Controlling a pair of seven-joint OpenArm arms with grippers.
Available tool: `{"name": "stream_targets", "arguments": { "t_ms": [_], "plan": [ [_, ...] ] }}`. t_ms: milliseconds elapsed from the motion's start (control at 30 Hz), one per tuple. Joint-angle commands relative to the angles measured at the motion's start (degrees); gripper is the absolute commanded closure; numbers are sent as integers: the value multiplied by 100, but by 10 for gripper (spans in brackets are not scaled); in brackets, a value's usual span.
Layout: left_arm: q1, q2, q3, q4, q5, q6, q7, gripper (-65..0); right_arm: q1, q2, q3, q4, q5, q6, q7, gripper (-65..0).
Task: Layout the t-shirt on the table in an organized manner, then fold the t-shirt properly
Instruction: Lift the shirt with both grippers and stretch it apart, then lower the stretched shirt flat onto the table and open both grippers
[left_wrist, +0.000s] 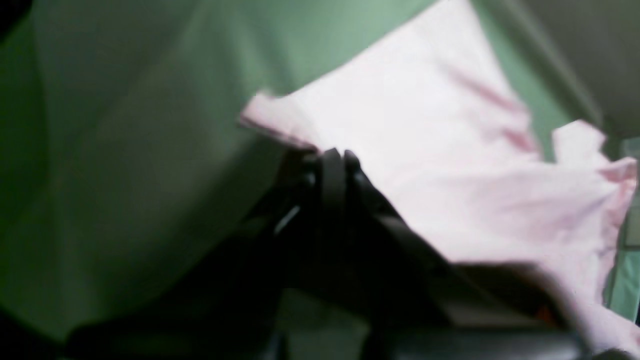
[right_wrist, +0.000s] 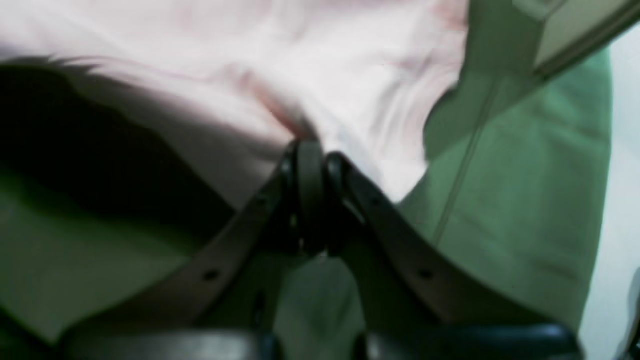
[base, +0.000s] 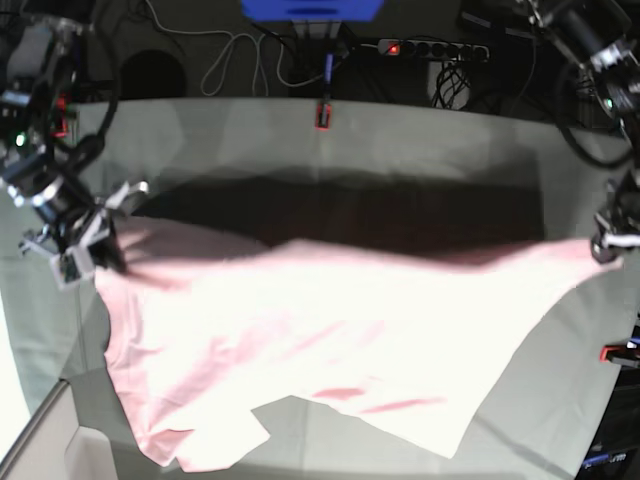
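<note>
Stretched across the middle of the base view: pale pink short-sleeved cotton t-shirt (base: 320, 340), above the wide cloth-covered worktop (base: 400, 150). Pinched at frame left by the right gripper (base: 100, 245), at frame right by the left gripper (base: 603, 243). Lower hem drooping toward the frame's bottom.

Both wrist views blurred and dim; base view bright, shirt overexposed.

Grey-green table (base: 400, 150) w/ pink t-shirt (base: 320, 340) partly on it.
</note>
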Motion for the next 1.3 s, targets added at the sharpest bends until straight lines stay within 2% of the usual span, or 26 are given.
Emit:
{"name": "stream_targets", "arguments": {
  "t_ms": [0, 167, 467, 600, 700, 933, 1167, 1267],
  "plan": [
    [14, -97, -15, 34, -172, -15, -122, 0, -76, 60, 28, 220, 89, -21, 186, 0],
    [295, 70, -50, -98, -480, -15, -87, 0, -559, 51, 46, 625, 80, -21, 133, 0],
    [770, 202, -6, -54, -577, -24, -78, 0, -1060, -204, 1250, 695, 89, -21, 151, 0],
    [840, 237, 3, -54, -577, -33, -69, 0, -1078, -503, 1743, 801, 80, -21, 125, 0],
    [832, 369, 3, -54, -612, -33, -69, 0, -1157, -529, 1787, 827, 63, -21, 125, 0],
    [858, 413, 3, -45, -612, -33, -60, 0, -1799, -512, 1620, 1091, 89, -21, 186, 0],
    [1034, 413, -6, -45, -612, -33, -60, 0, -1808, -512, 1813, 1047, 80, -21, 151, 0],
    [1175, 413, 3, -45, -612, -33, -60, 0, -1526, -547, 1804, 1020, 54, -21, 125, 0]
  ]
}}
